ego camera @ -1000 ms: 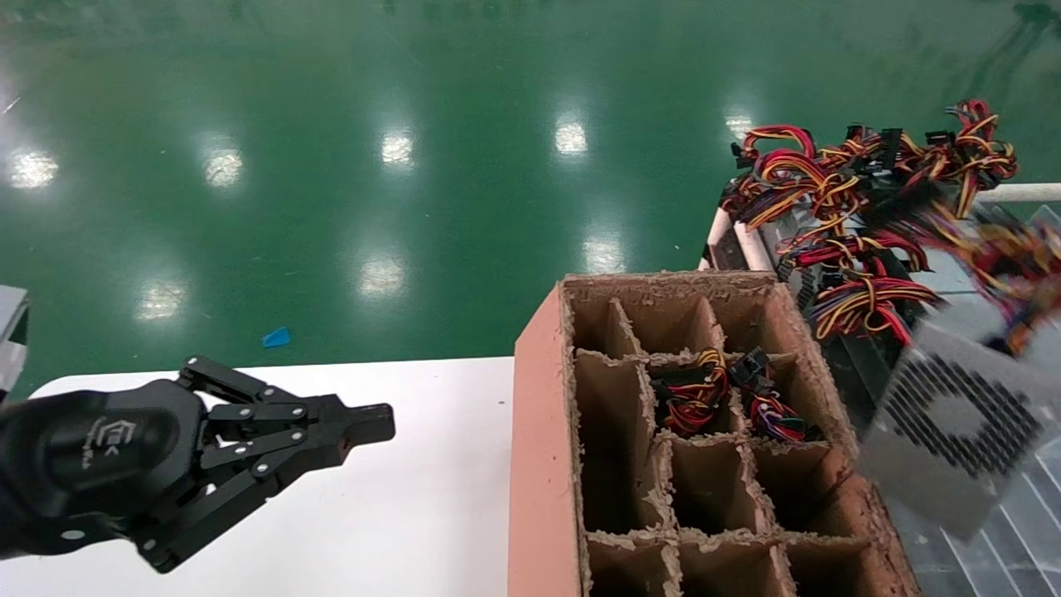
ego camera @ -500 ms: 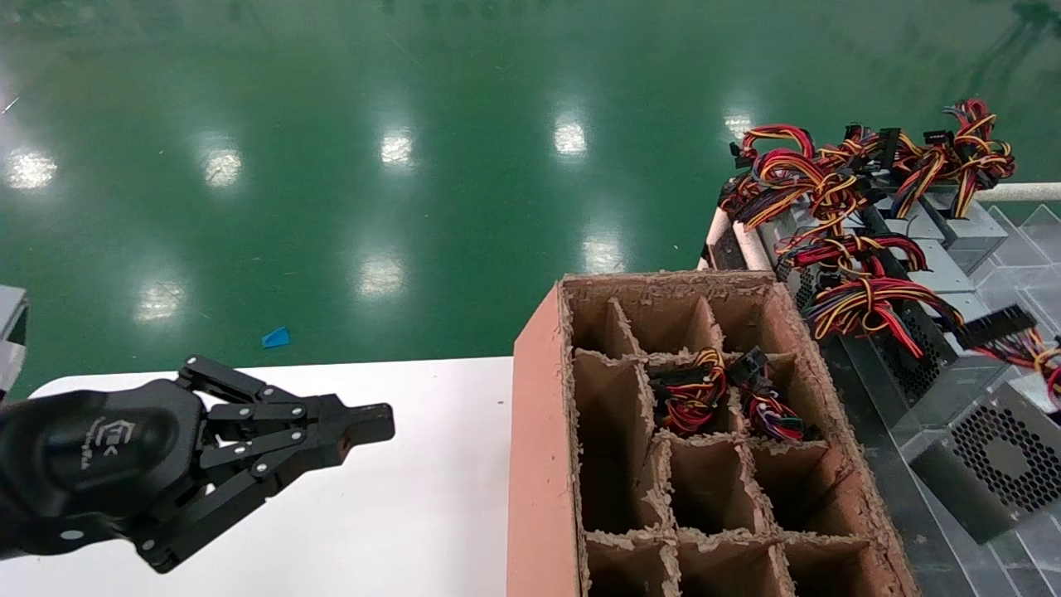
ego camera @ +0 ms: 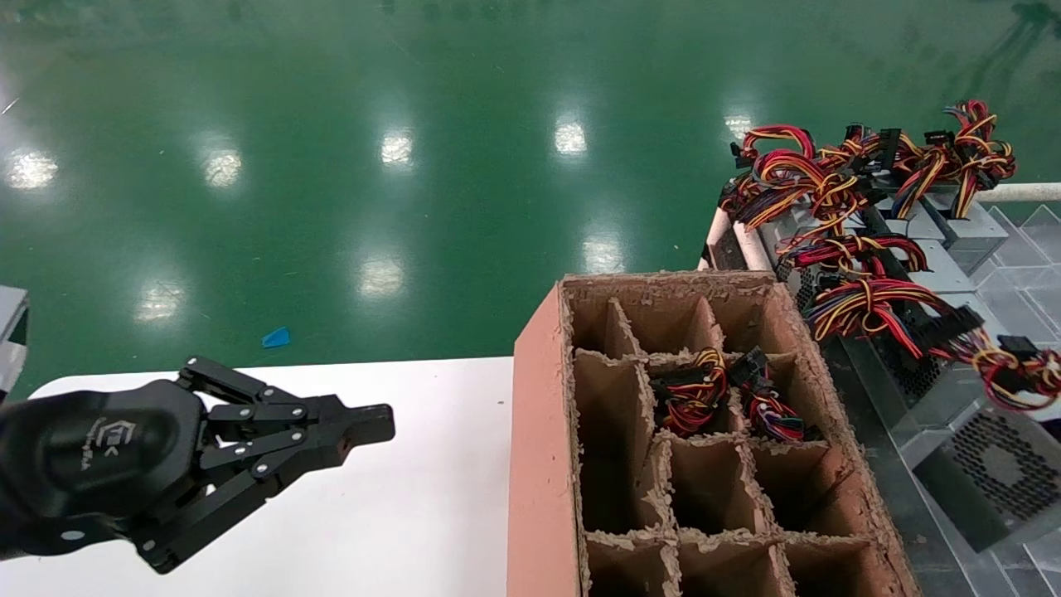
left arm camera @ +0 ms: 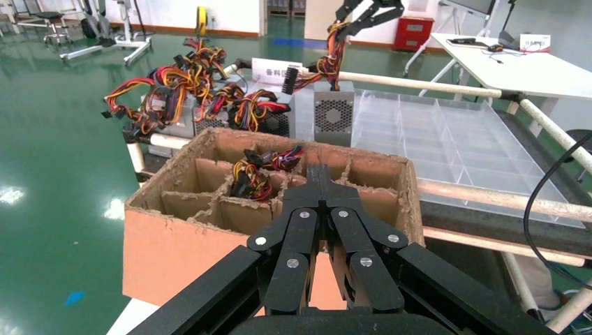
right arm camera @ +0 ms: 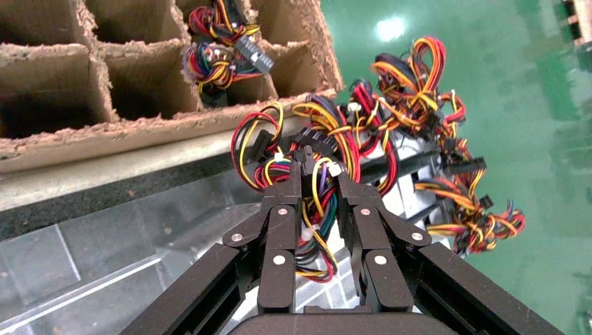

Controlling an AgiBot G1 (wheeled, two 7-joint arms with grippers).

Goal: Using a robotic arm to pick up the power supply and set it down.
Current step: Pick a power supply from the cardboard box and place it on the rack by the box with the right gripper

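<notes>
The power supply (ego camera: 990, 477), a grey box with a round fan grille, sits low at the far right beside the other units. Its red, yellow and black wire bundle (ego camera: 1015, 377) rises from it. In the right wrist view my right gripper (right arm camera: 319, 174) is shut on that wire bundle (right arm camera: 279, 139); this gripper lies outside the head view. The left wrist view shows it far off, high over the same power supply (left arm camera: 334, 118). My left gripper (ego camera: 369, 427) is shut and empty, parked over the white table (ego camera: 398, 514).
A brown cardboard divider box (ego camera: 539, 431) stands between table and rack; two middle cells hold wires (ego camera: 696, 394). Several other power supplies (ego camera: 862, 215) with wire bundles lie at the back right on a clear plastic tray (ego camera: 1024, 282). Green floor lies beyond.
The power supply has come down and moved right, from beside the box's right edge to the far right of the tray. The left arm has not moved.
</notes>
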